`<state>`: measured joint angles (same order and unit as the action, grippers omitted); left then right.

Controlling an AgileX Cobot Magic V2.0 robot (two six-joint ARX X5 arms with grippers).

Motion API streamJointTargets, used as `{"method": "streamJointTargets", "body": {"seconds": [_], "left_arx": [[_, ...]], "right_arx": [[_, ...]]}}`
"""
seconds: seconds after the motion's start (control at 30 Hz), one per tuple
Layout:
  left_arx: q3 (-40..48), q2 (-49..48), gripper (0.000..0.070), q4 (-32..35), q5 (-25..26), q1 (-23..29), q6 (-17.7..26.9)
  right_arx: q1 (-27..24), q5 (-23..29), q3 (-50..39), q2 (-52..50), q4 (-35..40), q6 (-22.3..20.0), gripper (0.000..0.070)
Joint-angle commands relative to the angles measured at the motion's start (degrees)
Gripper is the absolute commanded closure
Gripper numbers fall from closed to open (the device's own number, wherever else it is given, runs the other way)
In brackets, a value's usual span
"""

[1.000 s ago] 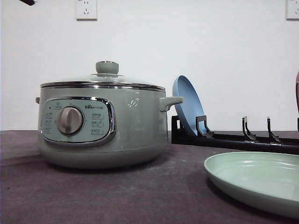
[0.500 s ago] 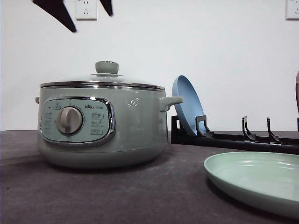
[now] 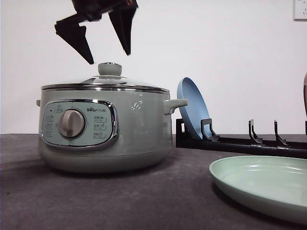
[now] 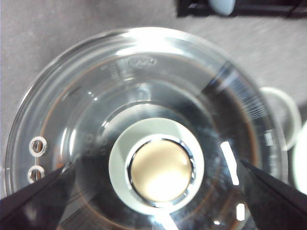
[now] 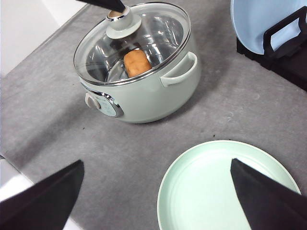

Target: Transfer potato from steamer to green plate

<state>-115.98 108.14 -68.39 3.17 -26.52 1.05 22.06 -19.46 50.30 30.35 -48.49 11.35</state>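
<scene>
The steamer (image 3: 104, 129) stands on the grey worktop (image 3: 120, 201) with its glass lid (image 5: 132, 40) on. Through the glass, one potato (image 5: 136, 62) lies inside on the metal floor. The green plate (image 3: 263, 187) sits on the worktop to the steamer's right, apart from it, holding nothing. Behind, a black rack (image 3: 240, 139) holds one blue plate (image 3: 193, 106) on edge, leaning near the steamer's side handle (image 3: 175, 104).

The left tool (image 3: 109, 56) hangs just above the lid knob (image 3: 110, 69), its two fingers (image 3: 76, 40) spread wide to either side, touching nothing. The right tool (image 5: 153, 225) is high over the worktop near the green plate, fingers apart, gripping nothing.
</scene>
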Motion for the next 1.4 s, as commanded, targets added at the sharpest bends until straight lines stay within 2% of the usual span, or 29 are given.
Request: {"method": "streamJointTargets", "body": {"seconds": [0.0,0.67,1.13,1.23,1.33,1.37], "left_arx": [[-1.9,1.4,0.0,0.1,-0.6,-0.5,1.0],[-1.9,3.6,0.0,-1.1,-0.6,-1.0,1.5],[-1.9,3.8,0.0384,-1.2,-0.6,-1.4,1.5],[-1.9,3.9,0.0489,-1.3,-0.6,-1.4,1.5],[-1.9,3.9,0.0677,-1.4,-0.6,-1.4,1.2],[-1.9,3.9,0.0693,-1.4,-0.6,-1.4,1.1]], "right_arx": [[0.2,0.0,0.4,0.2,0.5,0.3,0.0082],[0.2,0.0,0.4,0.2,0.4,0.4,0.0082],[0.2,0.0,0.4,0.2,0.4,0.3,0.0082],[0.2,0.0,0.4,0.2,0.4,0.3,0.0082],[0.2,0.0,0.4,0.2,0.4,0.3,0.0082],[0.2,0.0,0.4,0.2,0.4,0.4,0.0082]]}}
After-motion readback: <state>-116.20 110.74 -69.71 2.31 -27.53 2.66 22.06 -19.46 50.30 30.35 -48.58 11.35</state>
